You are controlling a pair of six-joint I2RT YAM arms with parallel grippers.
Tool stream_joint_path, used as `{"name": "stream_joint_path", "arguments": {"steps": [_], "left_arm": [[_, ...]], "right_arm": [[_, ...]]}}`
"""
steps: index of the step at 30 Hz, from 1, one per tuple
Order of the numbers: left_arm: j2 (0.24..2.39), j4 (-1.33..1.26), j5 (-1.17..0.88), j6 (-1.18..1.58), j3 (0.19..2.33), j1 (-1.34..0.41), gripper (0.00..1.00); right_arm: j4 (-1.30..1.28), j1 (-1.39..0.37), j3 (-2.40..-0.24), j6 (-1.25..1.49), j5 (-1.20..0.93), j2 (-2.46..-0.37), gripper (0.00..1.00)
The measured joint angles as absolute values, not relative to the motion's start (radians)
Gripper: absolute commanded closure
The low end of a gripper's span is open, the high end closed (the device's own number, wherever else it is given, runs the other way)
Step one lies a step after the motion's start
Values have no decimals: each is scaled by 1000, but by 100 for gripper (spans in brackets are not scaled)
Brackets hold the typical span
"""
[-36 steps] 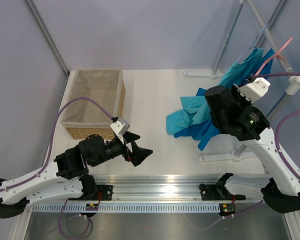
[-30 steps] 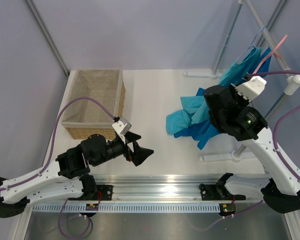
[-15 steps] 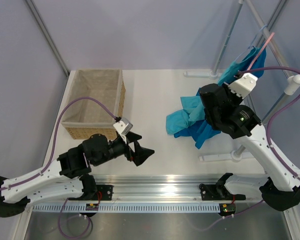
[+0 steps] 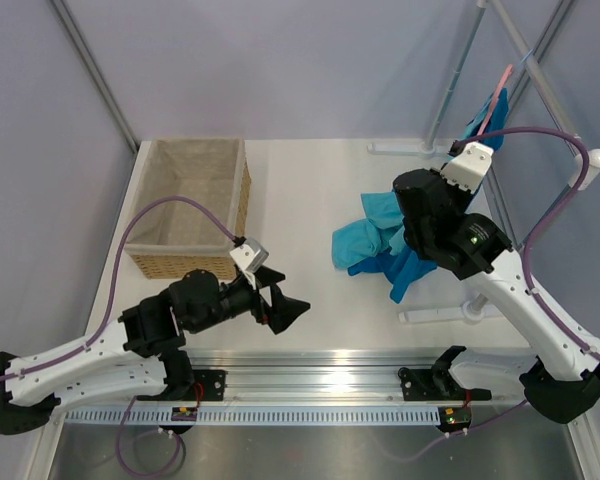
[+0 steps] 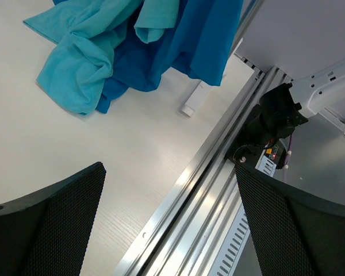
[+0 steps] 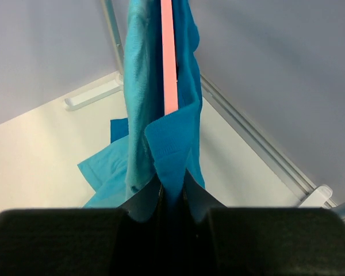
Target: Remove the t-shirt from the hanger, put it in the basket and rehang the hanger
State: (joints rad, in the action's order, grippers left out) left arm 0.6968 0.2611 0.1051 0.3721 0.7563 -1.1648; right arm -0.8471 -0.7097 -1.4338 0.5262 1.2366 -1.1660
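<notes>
By the rack the right claw is clamped on the t-shirt, hanger directly above; left claw spread apart

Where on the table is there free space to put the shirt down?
Bare table lies between the basket and the cloth heap, and onward to the far edge. The right side is crowded: heap, rack feet, right pincer shut on the t-shirt.
</notes>
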Motion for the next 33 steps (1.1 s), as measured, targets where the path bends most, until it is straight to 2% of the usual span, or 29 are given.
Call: {"name": "stream_joint_path", "arguments": {"steps": [9, 22, 33], "left_arm": [[743, 234, 87, 371, 730, -1165, 1], [670, 252, 74, 371, 752, -1165, 1], [637, 312, 83, 371, 869, -1165, 1]], "right_arm": [[-827, -709, -1428, 440, 1147, -1140, 100], [-1132, -706, -1419, 502, 806, -1110, 100], [-1164, -701, -1304, 462, 528, -944, 100]]}}
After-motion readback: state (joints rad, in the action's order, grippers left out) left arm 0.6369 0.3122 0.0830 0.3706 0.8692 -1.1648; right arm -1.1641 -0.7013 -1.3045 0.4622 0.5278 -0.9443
